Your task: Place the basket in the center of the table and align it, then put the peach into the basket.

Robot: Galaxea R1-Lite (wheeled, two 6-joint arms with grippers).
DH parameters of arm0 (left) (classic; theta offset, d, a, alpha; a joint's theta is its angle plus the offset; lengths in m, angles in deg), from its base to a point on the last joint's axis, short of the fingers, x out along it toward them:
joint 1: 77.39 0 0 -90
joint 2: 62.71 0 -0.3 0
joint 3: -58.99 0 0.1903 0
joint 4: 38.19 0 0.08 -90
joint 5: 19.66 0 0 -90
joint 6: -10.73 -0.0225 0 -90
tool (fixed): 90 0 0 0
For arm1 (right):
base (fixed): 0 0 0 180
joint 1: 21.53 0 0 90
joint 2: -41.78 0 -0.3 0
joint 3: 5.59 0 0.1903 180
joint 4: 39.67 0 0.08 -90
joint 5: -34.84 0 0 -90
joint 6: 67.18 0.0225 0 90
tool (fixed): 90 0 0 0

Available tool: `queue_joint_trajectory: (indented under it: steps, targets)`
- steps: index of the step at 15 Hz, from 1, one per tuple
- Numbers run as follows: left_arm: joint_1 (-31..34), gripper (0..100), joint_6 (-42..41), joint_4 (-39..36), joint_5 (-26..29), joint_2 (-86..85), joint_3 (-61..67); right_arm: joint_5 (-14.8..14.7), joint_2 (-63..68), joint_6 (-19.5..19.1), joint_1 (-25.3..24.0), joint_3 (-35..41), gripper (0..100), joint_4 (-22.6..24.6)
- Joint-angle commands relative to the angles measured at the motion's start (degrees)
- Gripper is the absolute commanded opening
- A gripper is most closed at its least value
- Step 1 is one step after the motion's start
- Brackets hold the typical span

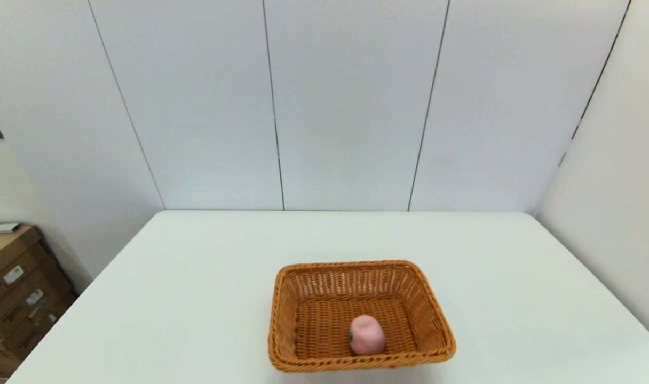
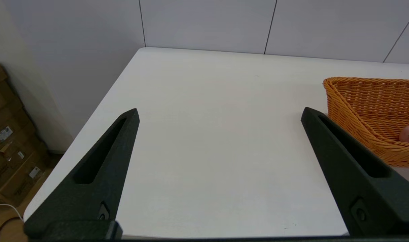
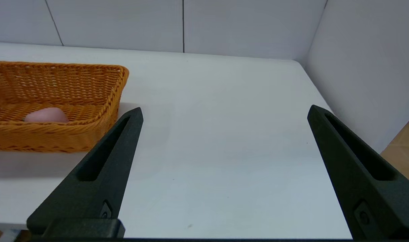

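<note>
Left gripper (image 2: 219, 112): fingers spread wide, empty, above bare tabletop (image 2: 208, 134); basket to its right.
Basket (image 1: 324, 352): between both grippers, upright.
Peach (image 1: 366, 335): inside basket, near front wall.
Right gripper (image 3: 224, 112): fingers spread wide, empty; basket to its left.

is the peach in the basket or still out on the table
In: the peach lies on the woven floor of the basket, near its front wall, enclosed by the rim.
</note>
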Motion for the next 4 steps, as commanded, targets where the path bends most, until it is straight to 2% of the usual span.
queue_joint_trajectory:
  steps: [1,4]
  targets:
    - [0.0,100,0.0,0.0,0.0,0.0,0.0,-0.1,-0.1,0.7,0.0,0.0,100,0.1]
    - [0.0,100,0.0,0.0,0.0,0.0,0.0,0.1,-0.1,0.4,0.0,0.1,100,0.0]
